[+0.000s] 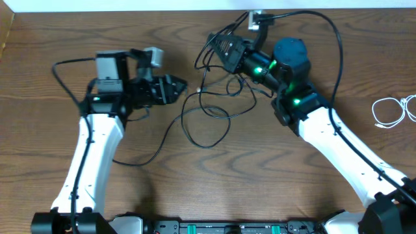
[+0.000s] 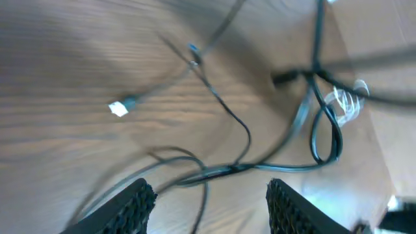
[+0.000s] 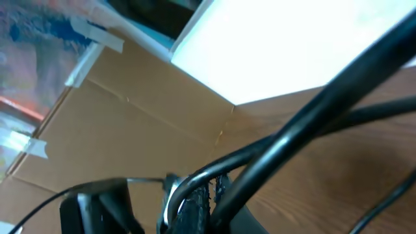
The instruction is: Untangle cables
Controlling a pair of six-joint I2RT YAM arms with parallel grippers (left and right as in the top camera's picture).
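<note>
Right hand point(image 1: 218, 45) is pinched shut on the black cables point(image 2: 224, 170); their loose loops sprawl just right of the half-open left hand point(image 1: 182, 86), which sits nearer.

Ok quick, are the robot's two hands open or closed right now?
Left gripper: open, holding nothing.
Right gripper: shut, apparently pinching a black cable.

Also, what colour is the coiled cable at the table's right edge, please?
The cable is white, clearest overhead.
</note>
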